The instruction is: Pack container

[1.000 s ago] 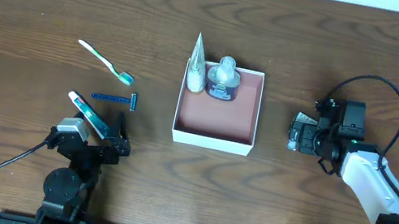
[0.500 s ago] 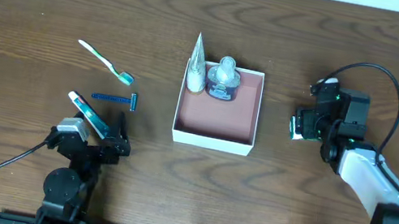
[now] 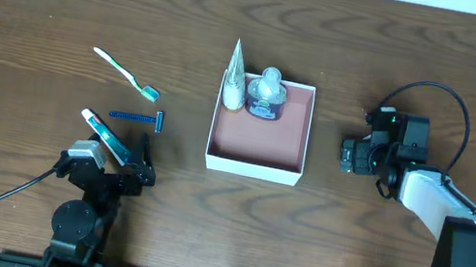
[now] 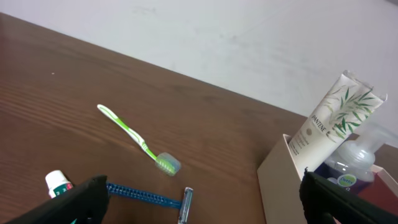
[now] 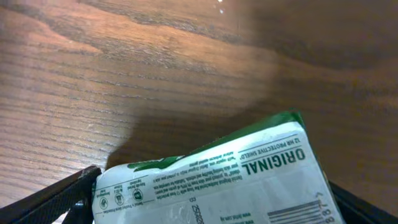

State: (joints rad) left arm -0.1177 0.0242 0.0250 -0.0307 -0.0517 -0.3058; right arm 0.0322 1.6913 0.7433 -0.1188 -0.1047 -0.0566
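Left gripper: fingers spread wide, nothing between them, low over the table.
Right gripper: fingers spread wide with the carton lying between them; I cannot tell whether either finger touches it.
Carton: green and white, printed "ORIGINAL". It is skewed to the right gripper's fingers and fills most of the gap between them.
Container: on the table, ahead and to the right of the left gripper. It is also ahead of the right gripper's fingertips, apart from them.
Lotion tube: white with a leaf print, leaning in the container's far corner on the left gripper's side, its crimped end above the wall.
Pump bottle: clear with a dark label, inside the container, just beside the lotion tube on the side away from the left gripper.
Razor: blue, just ahead of the left gripper's fingers, head toward the container.
Toothbrush: green and white, beyond the razor from the left gripper, bristle end nearer the razor's head.
Small tube: white with green and red print, just beside the left gripper's left finger.
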